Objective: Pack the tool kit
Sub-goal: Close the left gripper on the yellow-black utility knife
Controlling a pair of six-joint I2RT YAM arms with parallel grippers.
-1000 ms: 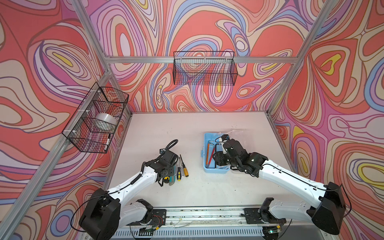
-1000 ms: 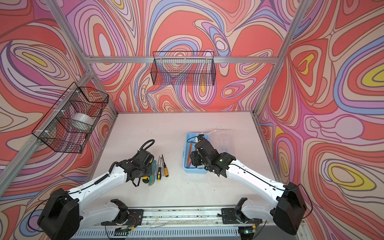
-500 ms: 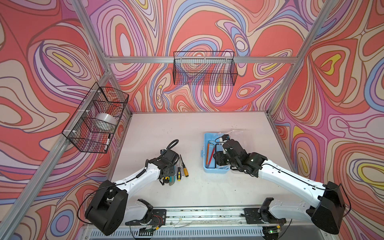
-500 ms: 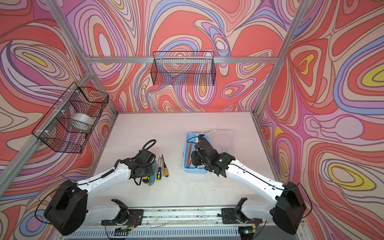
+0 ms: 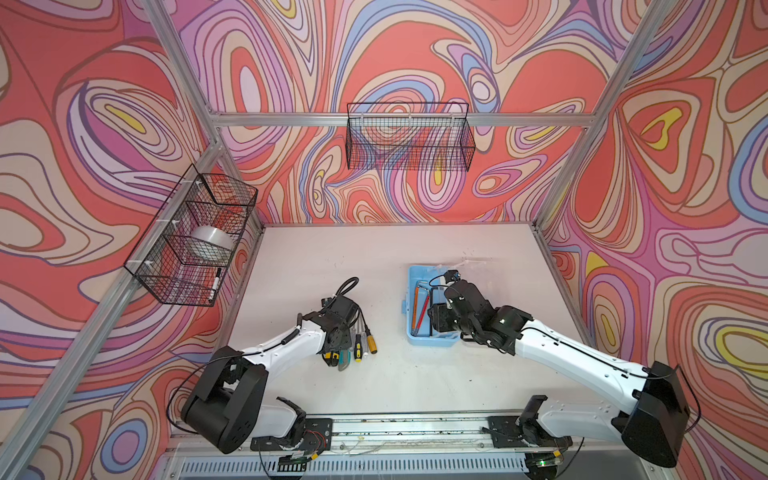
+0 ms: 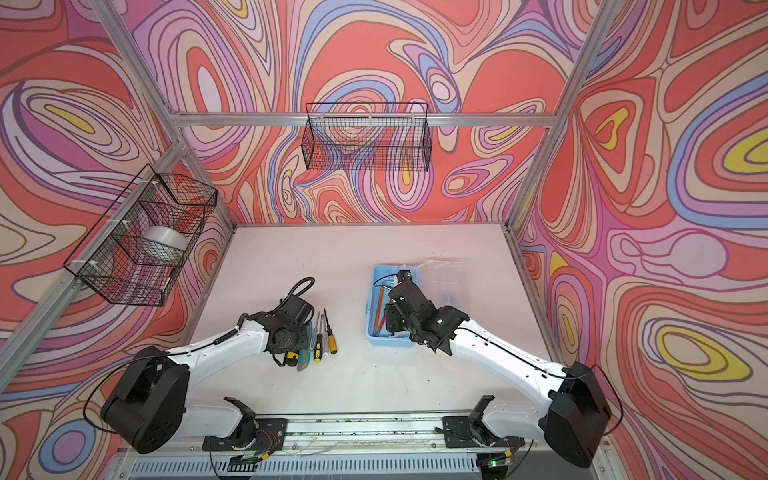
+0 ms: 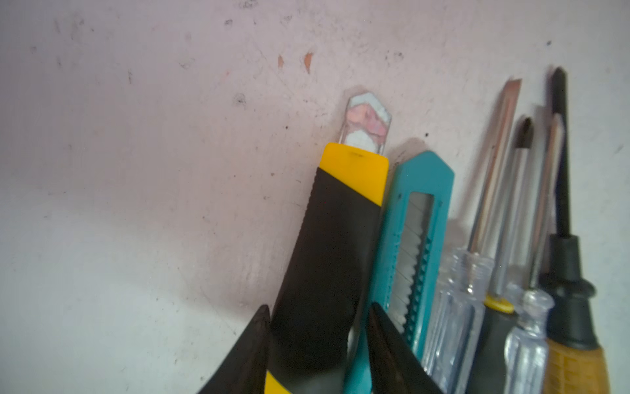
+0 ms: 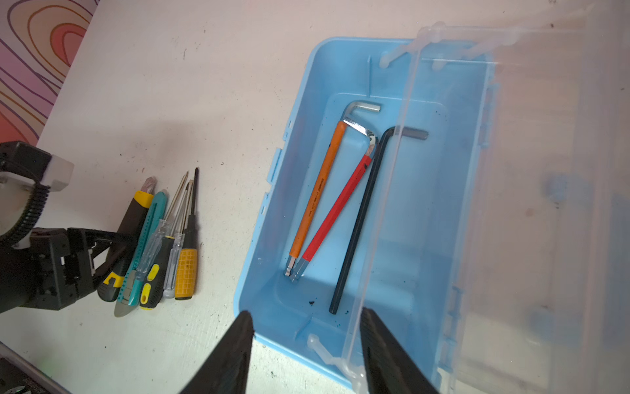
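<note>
The tool kit (image 5: 432, 337) (image 6: 388, 338) stands right of centre, a light-blue case (image 8: 272, 204) with its clear lid (image 8: 511, 204) swung open. Inside lie orange (image 8: 317, 191), red (image 8: 337, 204) and black (image 8: 361, 218) hex keys. My right gripper (image 8: 305, 311) (image 5: 436, 320) hovers open over the case's near end; the lid's edge runs between its fingers. Left of the case a black-and-yellow utility knife (image 7: 334, 238) (image 8: 128, 232), a teal knife (image 7: 422, 204) and several screwdrivers (image 7: 494, 170) (image 5: 368, 338) lie side by side. My left gripper (image 7: 318, 307) straddles the black-and-yellow knife; one finger touches it and a narrow gap shows at the other.
A black wire basket (image 5: 409, 137) hangs on the back wall. Another wire basket (image 5: 191, 241) on the left wall holds a tape roll (image 5: 210, 243) and a marker (image 5: 215, 282). The mounting rail (image 5: 395, 428) runs along the table's front edge.
My left arm has settled lower over the row of tools and its jaws have narrowed round the black-and-yellow knife. The right arm and the case have not moved.
</note>
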